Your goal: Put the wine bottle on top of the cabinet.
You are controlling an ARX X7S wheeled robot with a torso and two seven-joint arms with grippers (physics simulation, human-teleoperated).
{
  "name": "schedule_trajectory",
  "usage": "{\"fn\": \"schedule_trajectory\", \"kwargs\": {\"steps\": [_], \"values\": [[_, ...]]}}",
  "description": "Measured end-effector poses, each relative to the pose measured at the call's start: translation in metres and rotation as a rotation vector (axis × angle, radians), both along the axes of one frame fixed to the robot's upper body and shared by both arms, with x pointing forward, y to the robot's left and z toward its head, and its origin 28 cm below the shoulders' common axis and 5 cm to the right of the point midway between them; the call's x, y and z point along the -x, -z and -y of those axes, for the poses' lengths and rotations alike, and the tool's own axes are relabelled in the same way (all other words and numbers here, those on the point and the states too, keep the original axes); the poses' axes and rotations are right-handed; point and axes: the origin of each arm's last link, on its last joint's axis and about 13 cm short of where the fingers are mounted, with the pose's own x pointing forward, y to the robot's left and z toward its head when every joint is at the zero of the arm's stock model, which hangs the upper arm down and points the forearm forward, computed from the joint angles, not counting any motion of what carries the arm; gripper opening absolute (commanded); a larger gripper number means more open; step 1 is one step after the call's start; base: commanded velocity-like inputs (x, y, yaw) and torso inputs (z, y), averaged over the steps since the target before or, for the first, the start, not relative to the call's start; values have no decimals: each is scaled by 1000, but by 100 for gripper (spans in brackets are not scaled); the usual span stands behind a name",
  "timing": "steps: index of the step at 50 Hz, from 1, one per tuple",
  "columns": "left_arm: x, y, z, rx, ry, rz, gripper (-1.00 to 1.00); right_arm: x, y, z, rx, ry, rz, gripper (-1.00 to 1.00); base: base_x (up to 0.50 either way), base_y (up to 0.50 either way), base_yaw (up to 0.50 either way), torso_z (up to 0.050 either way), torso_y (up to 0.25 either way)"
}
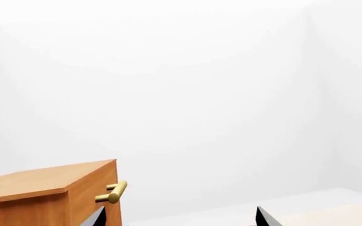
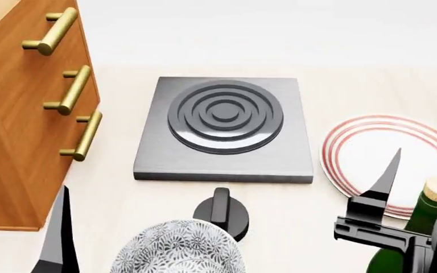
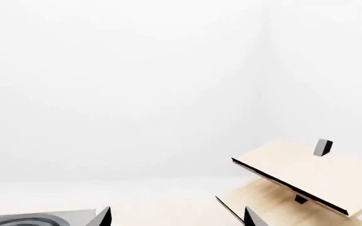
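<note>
While the wine bottle (image 2: 423,219) stands low at the table's right beside the striped plate (image 2: 370,153), right gripper (image 2: 370,199) jaws spread and empty just alongside, I'd judge it heavy, slick, breakable glass, best clamped around the wide body below the neck.

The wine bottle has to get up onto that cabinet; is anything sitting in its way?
Yes: between the wine bottle at right and the cabinet at left lie a stove plate, a black knob and a patterned bowl.
</note>
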Motion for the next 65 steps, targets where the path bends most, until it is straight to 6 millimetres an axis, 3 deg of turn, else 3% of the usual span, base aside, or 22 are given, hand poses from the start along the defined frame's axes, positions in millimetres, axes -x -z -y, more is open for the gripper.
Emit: {"fn": "schedule_trajectory", "kwargs": {"steps": [14,35,36,65], "values": [[0,0,0,0,0,-1,100,-9,20,8,-35,28,-56,100,0,0,0,0,0],[0,0,-2,0,-9,1,100,-19,33,9,-40,21,-94,100,0,0,0,0,0],[0,0,-2,0,-9,1,100,-19,33,9,-40,21,-93,-100,0,0,0,0,0],[0,0,-2,0,-10,-1,100,-17,32,10,-81,11,-82,-100,0,0,0,0,0]]}}
